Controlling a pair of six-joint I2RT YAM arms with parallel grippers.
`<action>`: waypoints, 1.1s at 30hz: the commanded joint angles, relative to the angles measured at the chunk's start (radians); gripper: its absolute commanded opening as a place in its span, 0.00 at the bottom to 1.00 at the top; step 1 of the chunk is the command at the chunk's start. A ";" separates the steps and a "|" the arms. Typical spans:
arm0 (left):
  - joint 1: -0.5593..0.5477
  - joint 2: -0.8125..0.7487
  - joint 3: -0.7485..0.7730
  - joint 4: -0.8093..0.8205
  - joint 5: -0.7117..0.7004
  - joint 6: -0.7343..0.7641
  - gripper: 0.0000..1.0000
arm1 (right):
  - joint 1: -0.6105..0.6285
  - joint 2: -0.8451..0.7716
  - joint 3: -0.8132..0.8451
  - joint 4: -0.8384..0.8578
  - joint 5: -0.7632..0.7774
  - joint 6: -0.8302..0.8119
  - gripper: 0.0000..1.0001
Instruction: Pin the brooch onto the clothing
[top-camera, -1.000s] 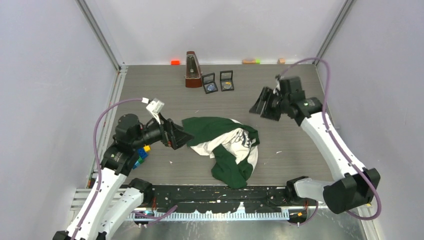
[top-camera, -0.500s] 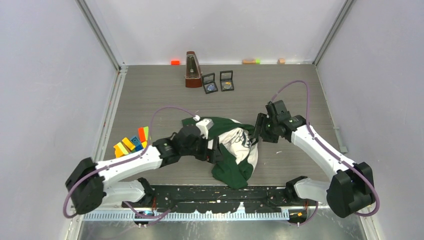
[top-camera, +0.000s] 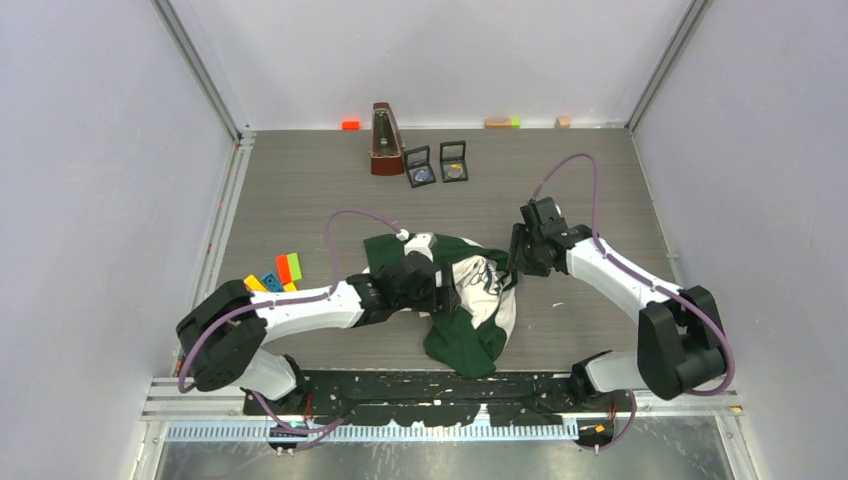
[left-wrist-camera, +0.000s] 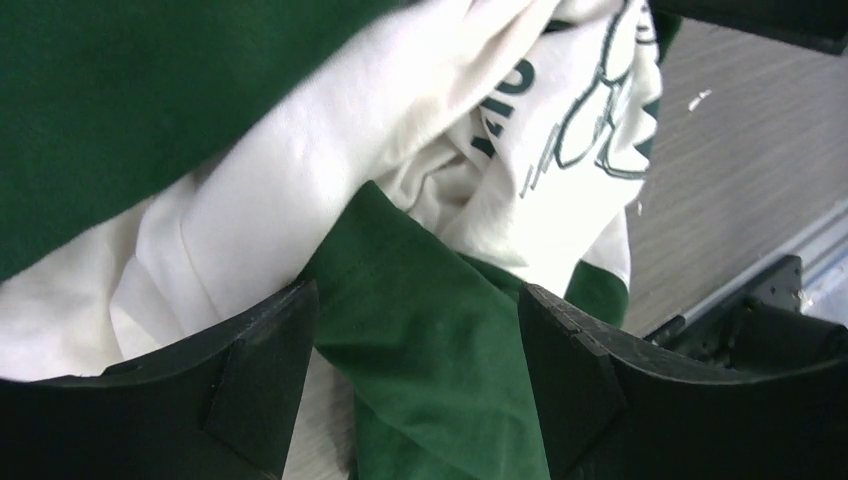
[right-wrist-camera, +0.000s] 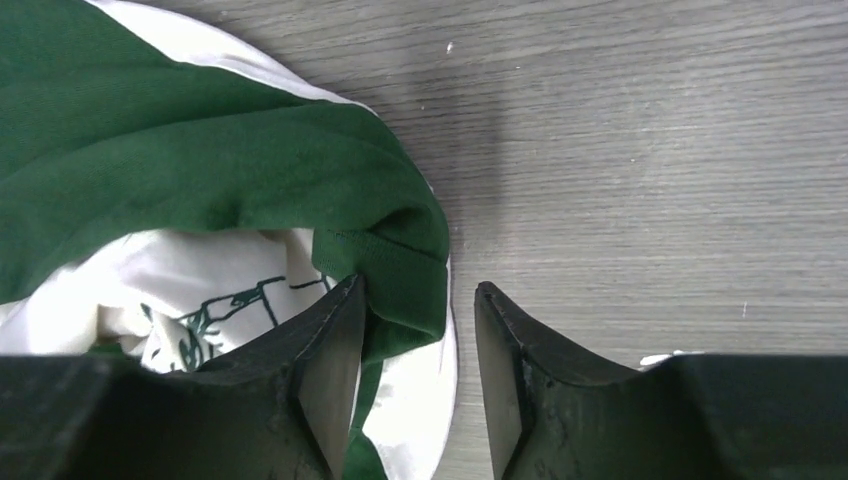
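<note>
Grey table (top-camera: 300, 190): T-shirt (top-camera: 465, 340) folds lie inside left claw (left-wrist-camera: 415, 295) and right claw (right-wrist-camera: 418, 290).

Table (top-camera: 300, 190): grey wood-grain top with pale walls on 3 sides.
Brown pyramid-shaped object (top-camera: 385, 140): stands upright at the far side, left of centre.
Black square cases: 2, side by side just right of the pyramid; the left case (top-camera: 419, 166) holds something bluish, the right case (top-camera: 453, 160) something pale.
Orange block (top-camera: 350, 125): against the far wall, left of the pyramid.
Tan block (top-camera: 498, 122): far wall, right of centre, with a green piece (top-camera: 516, 122) touching its right end.
Small tan block (top-camera: 563, 122): further right along the far wall.
Coloured blocks (top-camera: 283, 270): a cluster at the left of orange, green, yellow and blue, partly hidden.
White fleck (top-camera: 558, 304): lies on the near right.
</note>
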 joint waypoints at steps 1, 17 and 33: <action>-0.003 0.067 0.074 0.035 -0.086 -0.014 0.75 | 0.004 0.055 0.051 0.066 -0.013 -0.055 0.49; 0.000 0.237 0.129 -0.020 -0.123 0.034 0.28 | 0.004 0.080 0.070 0.037 -0.039 -0.077 0.02; 0.317 -0.305 0.151 -0.288 0.032 0.289 0.00 | 0.004 -0.240 0.496 -0.357 0.241 -0.087 0.01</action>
